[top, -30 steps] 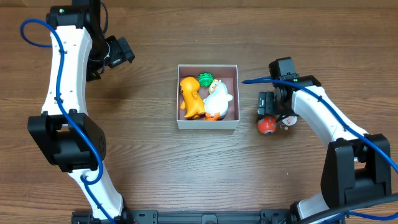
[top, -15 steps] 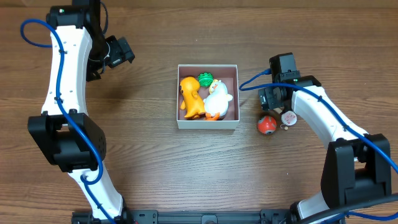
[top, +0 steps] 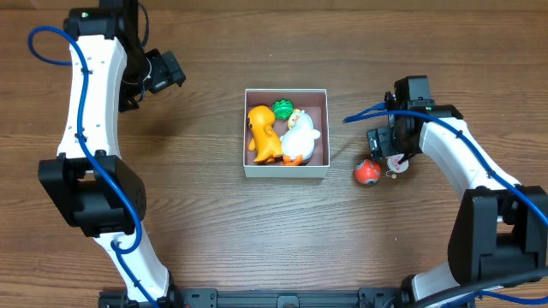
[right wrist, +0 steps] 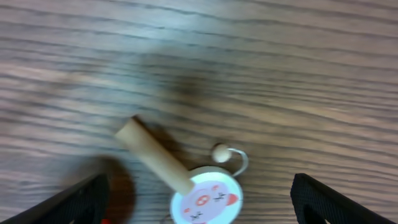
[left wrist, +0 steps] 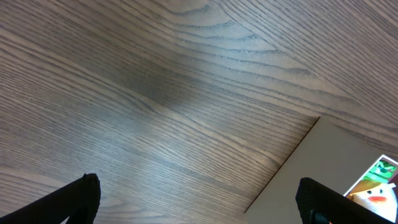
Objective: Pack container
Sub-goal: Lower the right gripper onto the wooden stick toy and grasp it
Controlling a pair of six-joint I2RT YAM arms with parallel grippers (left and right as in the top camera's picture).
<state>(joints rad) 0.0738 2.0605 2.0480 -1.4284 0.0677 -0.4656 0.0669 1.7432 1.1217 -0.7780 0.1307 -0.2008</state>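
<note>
The container (top: 285,171), a square white-walled box with a maroon inside, sits mid-table. It holds an orange dinosaur (top: 264,134), a white duck (top: 300,137) and a green toy (top: 282,109). My right gripper (top: 394,154) is open and empty, hovering over a small rattle drum (right wrist: 206,198) with a wooden handle (right wrist: 154,155) and a bead (right wrist: 220,153). A red ball (top: 367,172) lies just left of the drum. My left gripper (top: 141,85) is open and empty, high at the far left. Its wrist view shows the container's white wall (left wrist: 323,168) and the duck (left wrist: 373,194).
Bare wood-grain table surrounds the container. The drum (top: 395,166) and the red ball lie close together right of the container's front right corner. Blue cables run along both arms.
My right gripper has moved right, away from the red ball, and now hangs over the drum toy. The left arm and the toys in the container have not moved.
</note>
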